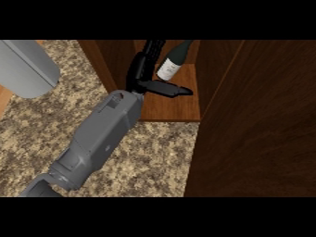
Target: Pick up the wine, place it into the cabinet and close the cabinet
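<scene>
The wine bottle (173, 62), dark glass with a white label, sits inside the wooden cabinet (174, 109) on its floor panel, its neck pointing toward the back. My left hand (141, 78) reaches into the cabinet just left of the bottle. Its fingers (147, 53) are straight and its thumb (170, 89) is spread to the right, below the bottle's base. The hand is open and nothing is curled round the bottle. The cabinet door (263, 125) stands open at the right as a broad dark wood panel. My right hand does not show.
The speckled stone counter (140, 157) fills the lower part of the view. A large grey rounded shape (20, 65) hangs at the top left over the counter's edge. The cabinet's left wall (102, 60) stands close to my left forearm.
</scene>
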